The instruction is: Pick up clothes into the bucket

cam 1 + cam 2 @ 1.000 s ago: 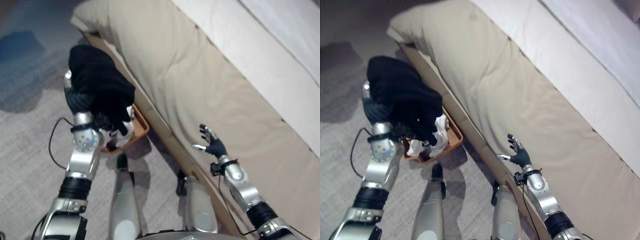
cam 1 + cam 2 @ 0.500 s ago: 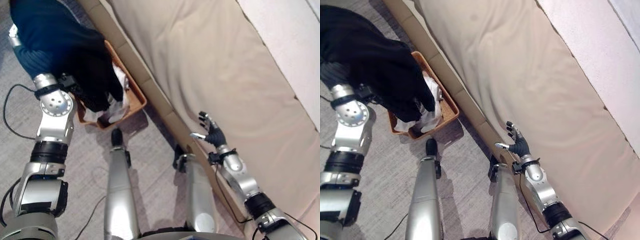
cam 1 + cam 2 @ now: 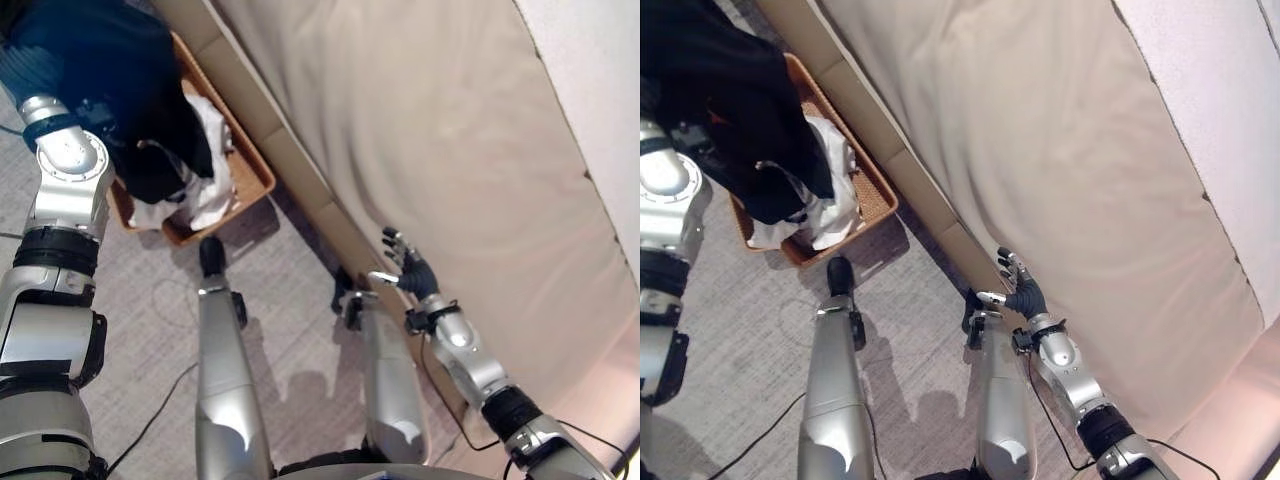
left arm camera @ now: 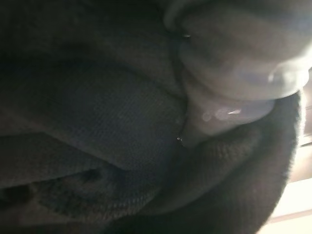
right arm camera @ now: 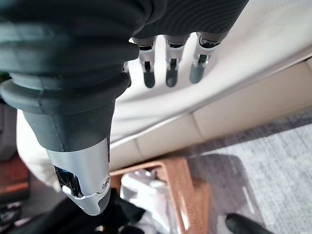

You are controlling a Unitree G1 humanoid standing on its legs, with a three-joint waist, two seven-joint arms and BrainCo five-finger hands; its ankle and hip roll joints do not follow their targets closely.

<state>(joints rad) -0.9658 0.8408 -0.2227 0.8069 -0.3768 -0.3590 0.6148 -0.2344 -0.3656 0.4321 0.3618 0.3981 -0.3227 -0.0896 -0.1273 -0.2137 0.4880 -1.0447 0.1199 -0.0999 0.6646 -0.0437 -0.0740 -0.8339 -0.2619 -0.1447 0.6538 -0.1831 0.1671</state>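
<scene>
- Compared with half a second ago, the whole head view has shifted, so the camera has moved; the basket and the dark garment now sit nearer the upper left corner of the frame, but they have kept their places relative to each other.
- One black garment [image 3: 130, 90] hangs in the upper left of the frame, draped over the end of the left arm and covering the left hand's fingers.
- The garment's lower edge hangs down into the basket, touching the white cloth there.
- Whether the left hand's fingers are curled or straight cannot be told: its own wrist view shows dark knitted fabric pressed close to the lens.
- One brown woven basket [image 3: 250, 170] stands on the grey carpet [image 3: 290, 300], just beside the base of the bed, at upper left.
- One white cloth [image 3: 210, 160] lies bunched inside the basket, partly under the black garment.
- One bed fills the right and top of the frame, with a beige cover [image 3: 420, 130] hanging down its side.
- The right hand [image 3: 410, 272] shows at lower centre right, in much the same pose as before, close to the hanging beige cover.
- Its fingers [image 5: 168, 73] are straight and spread a little, thumb apart, holding nothing.
- In the right wrist view the basket [image 5: 190, 195] appears again with the white cloth [image 5: 141, 187] inside it.
</scene>
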